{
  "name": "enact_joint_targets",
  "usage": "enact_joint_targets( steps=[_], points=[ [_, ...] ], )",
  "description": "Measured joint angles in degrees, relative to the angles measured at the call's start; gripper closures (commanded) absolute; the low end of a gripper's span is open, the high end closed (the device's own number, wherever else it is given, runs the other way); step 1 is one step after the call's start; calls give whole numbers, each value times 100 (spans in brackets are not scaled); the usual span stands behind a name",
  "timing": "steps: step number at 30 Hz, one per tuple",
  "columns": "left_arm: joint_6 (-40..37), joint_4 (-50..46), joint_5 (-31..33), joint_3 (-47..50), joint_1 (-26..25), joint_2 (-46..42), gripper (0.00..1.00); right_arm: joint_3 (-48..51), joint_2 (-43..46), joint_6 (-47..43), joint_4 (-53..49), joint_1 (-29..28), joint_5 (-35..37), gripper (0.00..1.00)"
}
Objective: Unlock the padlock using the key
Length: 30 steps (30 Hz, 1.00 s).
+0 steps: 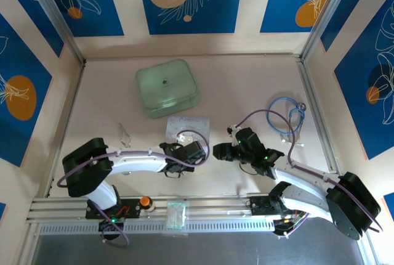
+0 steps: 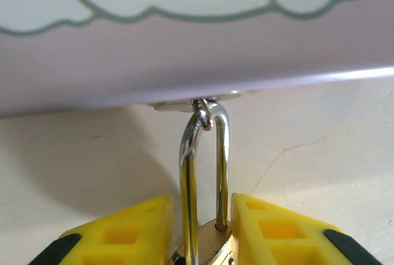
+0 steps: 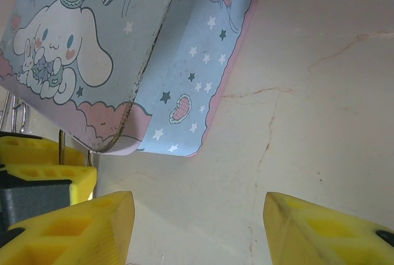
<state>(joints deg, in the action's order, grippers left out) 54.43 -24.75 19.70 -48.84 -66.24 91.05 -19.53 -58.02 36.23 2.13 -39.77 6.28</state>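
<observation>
LEFT: my left gripper [image 2: 200,216] pinches the padlock [image 2: 209,246] body, its shackle [image 2: 221,154] hooked through the hasp [image 2: 197,103] of the tin [image 3: 92,61] | RIGHT: my right gripper [image 3: 200,216] spread, empty, beside the tin | RISK: padlock may pivot in my pinch under insertion force; pulling would drag the tin.

A mint-green square box [image 1: 167,87] with rounded corners sits on the pale table [image 1: 246,80] toward its far edge, a little left of the middle. Just nearer lies a pastel tin [image 1: 184,126], its near side hidden under the left pincer [image 1: 188,144]. The right pincer [image 1: 216,152] points at the tin from the right, close by. A blue cable coil [image 1: 289,112] lies near the right edge. A small clear object [image 1: 125,134] lies toward the left edge.
</observation>
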Motion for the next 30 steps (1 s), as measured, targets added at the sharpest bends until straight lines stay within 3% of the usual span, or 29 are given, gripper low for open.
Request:
enact_joint_targets(
  steps=[15, 30],
  points=[
    [-225, -1635, 780, -1165, -361, 881, 77, 212, 490, 151, -9, 11, 236, 43],
    [-186, -1902, 887, -1556, -710, 1412, 73, 363, 612, 289, -48, 98, 280, 43]
  ],
)
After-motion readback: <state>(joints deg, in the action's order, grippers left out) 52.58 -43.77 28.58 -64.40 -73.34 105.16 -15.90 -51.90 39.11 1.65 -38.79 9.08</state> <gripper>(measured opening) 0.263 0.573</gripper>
